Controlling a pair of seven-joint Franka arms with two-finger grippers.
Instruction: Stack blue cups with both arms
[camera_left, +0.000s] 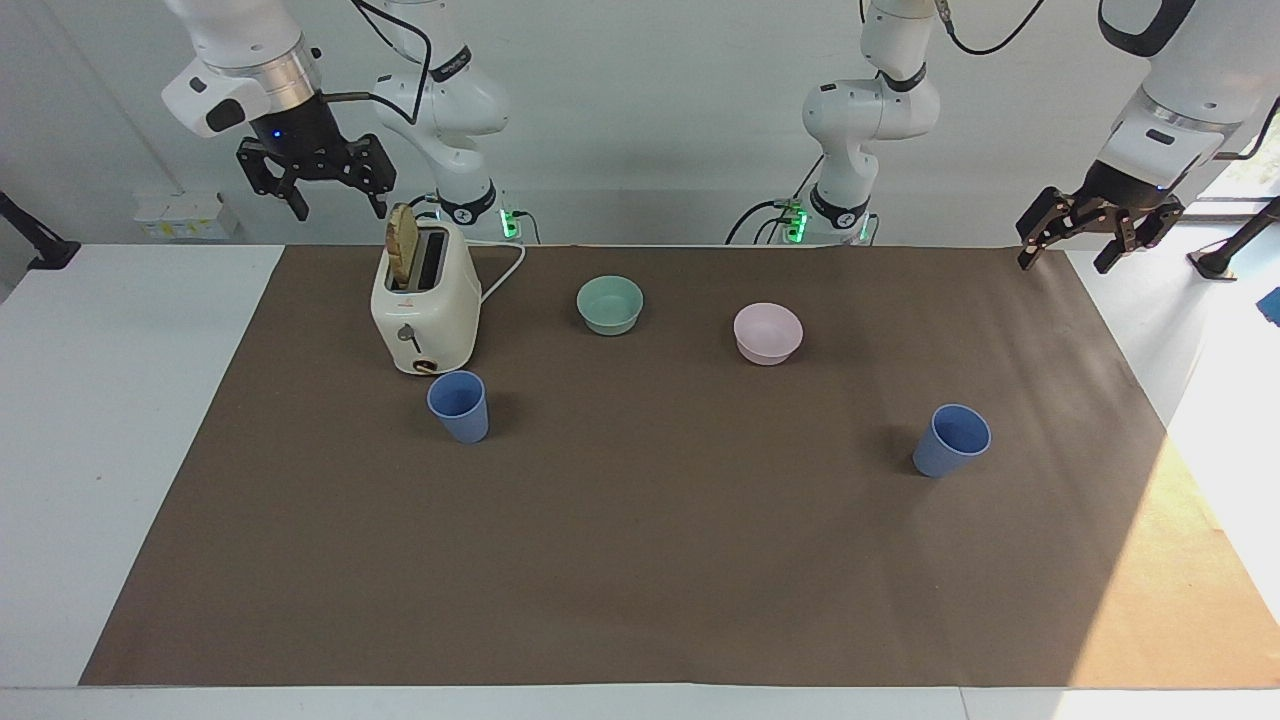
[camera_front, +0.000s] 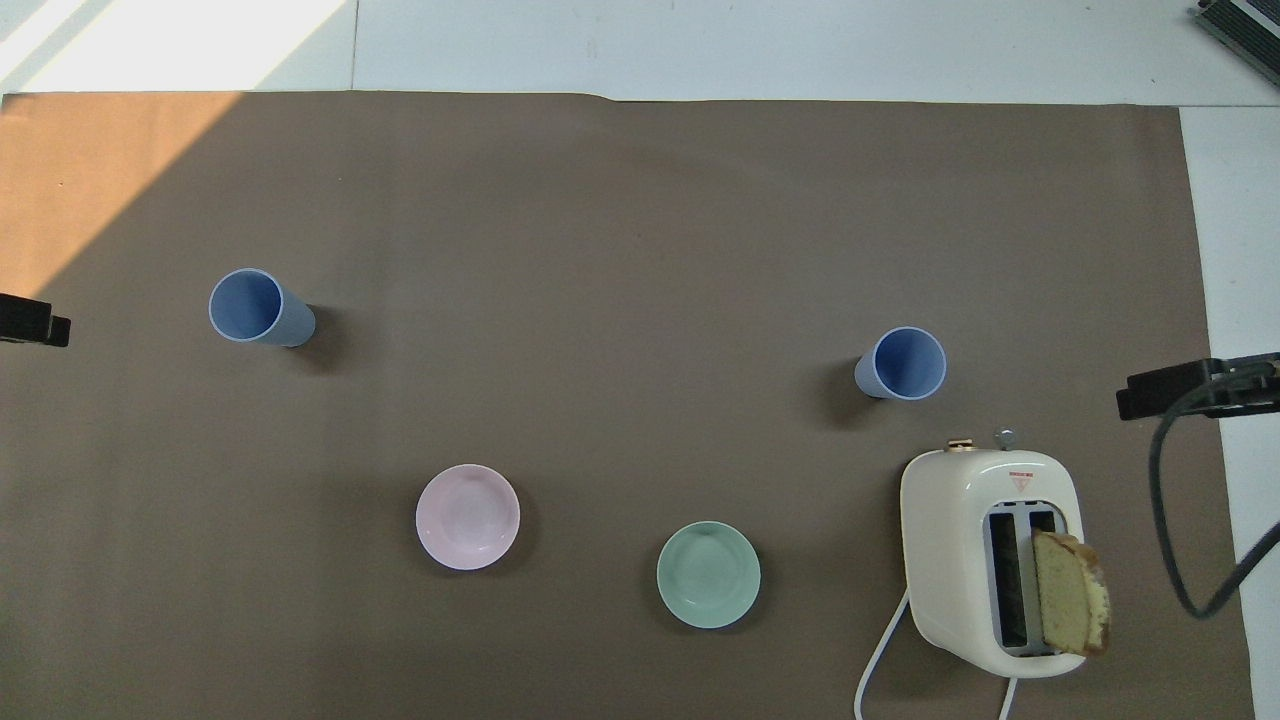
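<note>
A robotics laboratory arranged as a mock kitchen. Two white arms, the right arm (camera_left: 440, 90) and the left arm (camera_left: 865, 110), are bolted at the robots' edge of a white table (camera_left: 110, 400) before a bare white wall, with exposed black cables (camera_left: 395, 30) and green status lights (camera_left: 510, 220) at their bases. A brown paper sheet (camera_left: 650, 560) covers most of the worktop. Household props, a toaster (camera_left: 425, 310) among them, stand on it as test objects.

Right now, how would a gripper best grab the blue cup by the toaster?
Probably from above, pinching the cup at its rim, one finger inside its open mouth. It stands upright, and the toaster crowds the side nearer the robots.
</note>
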